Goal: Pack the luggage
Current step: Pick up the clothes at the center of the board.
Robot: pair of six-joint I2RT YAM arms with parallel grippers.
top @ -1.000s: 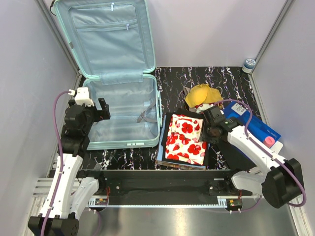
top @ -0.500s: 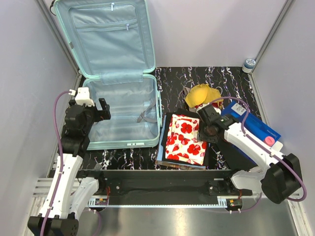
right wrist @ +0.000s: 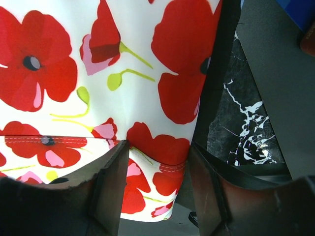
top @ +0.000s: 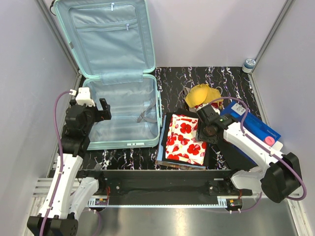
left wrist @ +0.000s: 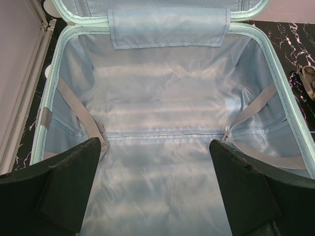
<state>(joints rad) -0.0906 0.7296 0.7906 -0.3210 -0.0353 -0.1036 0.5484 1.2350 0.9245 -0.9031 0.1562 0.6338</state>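
Cloth stack (top: 184, 140) just right of the luggage (top: 158, 105)

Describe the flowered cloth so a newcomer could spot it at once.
Find the open mint-green luggage on the left of the black marbled table. Just right of it sits a dark stack, and the flowered cloth lies folded flat on top. It is white with red poppies; the yellow thing behind it and the blue box to its right bear no flowers.

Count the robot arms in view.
2: left arm at the luggage's left edge; right arm over the floral cloth. None seems hidden.
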